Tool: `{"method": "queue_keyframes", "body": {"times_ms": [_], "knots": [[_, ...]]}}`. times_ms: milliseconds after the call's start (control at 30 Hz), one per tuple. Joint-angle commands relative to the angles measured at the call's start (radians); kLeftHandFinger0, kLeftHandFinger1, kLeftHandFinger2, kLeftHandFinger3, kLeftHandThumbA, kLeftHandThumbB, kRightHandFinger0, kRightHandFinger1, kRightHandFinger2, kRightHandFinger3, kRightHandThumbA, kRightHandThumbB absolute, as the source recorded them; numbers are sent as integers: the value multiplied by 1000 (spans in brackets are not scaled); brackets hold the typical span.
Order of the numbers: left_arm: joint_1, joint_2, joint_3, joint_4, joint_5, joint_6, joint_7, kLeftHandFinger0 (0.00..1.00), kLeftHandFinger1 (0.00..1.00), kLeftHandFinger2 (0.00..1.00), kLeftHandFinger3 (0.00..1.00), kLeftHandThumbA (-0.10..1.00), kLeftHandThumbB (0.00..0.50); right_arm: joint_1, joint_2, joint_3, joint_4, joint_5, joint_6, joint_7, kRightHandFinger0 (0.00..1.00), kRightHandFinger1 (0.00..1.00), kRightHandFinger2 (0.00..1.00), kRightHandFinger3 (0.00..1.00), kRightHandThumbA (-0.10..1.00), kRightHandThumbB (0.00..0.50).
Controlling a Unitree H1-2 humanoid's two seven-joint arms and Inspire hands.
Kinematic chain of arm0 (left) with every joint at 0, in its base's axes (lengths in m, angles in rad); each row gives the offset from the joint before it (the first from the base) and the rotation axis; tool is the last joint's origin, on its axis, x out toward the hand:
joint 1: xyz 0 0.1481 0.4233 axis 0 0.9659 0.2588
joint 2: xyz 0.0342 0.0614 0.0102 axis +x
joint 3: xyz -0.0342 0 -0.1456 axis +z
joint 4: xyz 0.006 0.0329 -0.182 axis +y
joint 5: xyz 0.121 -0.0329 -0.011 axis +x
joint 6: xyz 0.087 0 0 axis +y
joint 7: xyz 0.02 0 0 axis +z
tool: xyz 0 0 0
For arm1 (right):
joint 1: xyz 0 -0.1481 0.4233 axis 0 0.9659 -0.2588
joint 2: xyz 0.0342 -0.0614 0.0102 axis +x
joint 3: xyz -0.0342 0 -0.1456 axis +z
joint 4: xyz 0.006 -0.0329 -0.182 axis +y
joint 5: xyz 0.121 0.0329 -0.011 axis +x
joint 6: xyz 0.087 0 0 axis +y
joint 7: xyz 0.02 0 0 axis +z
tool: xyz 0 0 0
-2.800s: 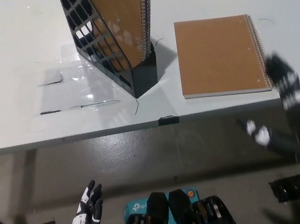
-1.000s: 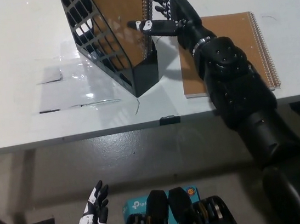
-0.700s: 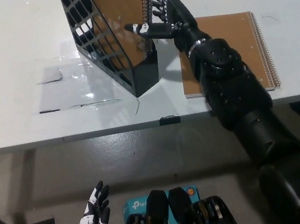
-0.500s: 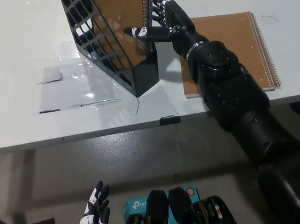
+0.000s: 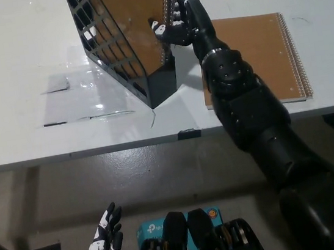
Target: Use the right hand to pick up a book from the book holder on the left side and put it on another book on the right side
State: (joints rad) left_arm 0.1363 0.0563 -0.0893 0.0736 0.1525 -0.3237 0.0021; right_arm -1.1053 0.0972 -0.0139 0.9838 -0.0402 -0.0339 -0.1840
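Spanning the far half of the view, the white table carries everything the task needs. On its right lies the flat brown spiral-bound notebook, the target, partly covered by the black right arm. Left of it stands the black lattice book holder, with the upright brown spiral-bound book leaning inside it. The black right hand has closed in over the last second: earlier its fingers were spread just beside the book's wire spine, and now they are curled around that spine edge, thumb on the near cover. That looks like a grasp just made, so lifting the book out seems the next step; it is not yet raised. The white left hand rests low at the near left, fingers apart, holding nothing.
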Motion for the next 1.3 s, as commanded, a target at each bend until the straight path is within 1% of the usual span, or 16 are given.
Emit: {"method": "queue_keyframes", "body": {"times_ms": [0,100,167,233,300,333,400,433,500,533,600,700,867,1067,1100,1267], "knots": [[-4,8,-2,-13,2,-13,-5,1000,1000,1000,1000,948,183,-65,29,7,-110,-33,-66,-78,0,93,350,255,157,191],[-8,8,-2,-15,0,-6,-7,1000,1000,1000,1000,950,184,-58,34,13,-146,-43,-54,-78,0,3,246,148,152,194],[-10,8,-3,-13,-3,-5,-10,1000,1000,1000,1000,951,191,-53,35,15,-164,-48,-44,-79,0,0,215,120,145,196],[-11,8,-3,-14,1,-2,-8,1000,1000,1000,1000,960,201,-49,37,22,-184,-58,-41,-86,0,5,263,146,113,189],[-11,9,-4,-12,3,-11,-7,1000,1000,1000,1000,965,194,-51,37,27,-209,-68,-25,-94,0,34,362,241,36,174],[-11,11,-4,-12,9,-12,-6,1000,1000,1000,1000,972,188,-56,37,28,-230,-75,-12,-103,0,63,435,336,-45,159],[-5,12,-5,-13,11,-14,-7,1000,1000,1000,1000,975,187,-53,37,28,-250,-77,-20,-107,0,187,609,556,-98,142],[-5,12,-5,-12,11,-14,-6,1000,1000,1000,1000,973,183,-58,38,23,-273,-72,-23,-110,0,232,659,647,-100,128],[-9,11,-5,-10,-4,-12,-10,1000,1000,1000,1000,950,179,-81,36,14,-322,-75,-4,-124,0,265,686,732,-100,118],[-9,11,-5,-11,0,-14,-9,1000,1000,1000,1000,949,176,-88,35,13,-335,-73,-17,-120,0,239,655,749,-100,110],[-13,12,-4,-3,4,-24,-4,1000,1000,1000,1000,949,170,-101,33,12,-362,-80,-7,-126,0,196,598,753,-100,114],[-14,11,-5,0,0,-27,-6,1000,1000,1000,1000,955,178,-131,25,18,-434,-93,29,-118,0,185,584,747,-100,116],[-16,11,-6,-4,4,-18,-6,1000,1000,1000,1000,967,182,-173,12,14,-515,-82,89,-96,0,253,670,753,-100,118],[-11,10,-6,-8,0,-18,-7,1000,1000,1000,1000,961,179,-203,5,-49,-536,25,76,-50,0,281,671,713,-100,91],[-13,11,-6,-4,-4,-22,-9,1000,1000,1000,1000,958,175,-217,8,-95,-522,97,65,-29,0,318,722,749,-100,88],[-15,12,-6,1,-5,-24,-8,1000,1000,1000,1000,968,182,-256,-5,-201,-522,206,110,-8,0,368,771,821,-100,93]]}}
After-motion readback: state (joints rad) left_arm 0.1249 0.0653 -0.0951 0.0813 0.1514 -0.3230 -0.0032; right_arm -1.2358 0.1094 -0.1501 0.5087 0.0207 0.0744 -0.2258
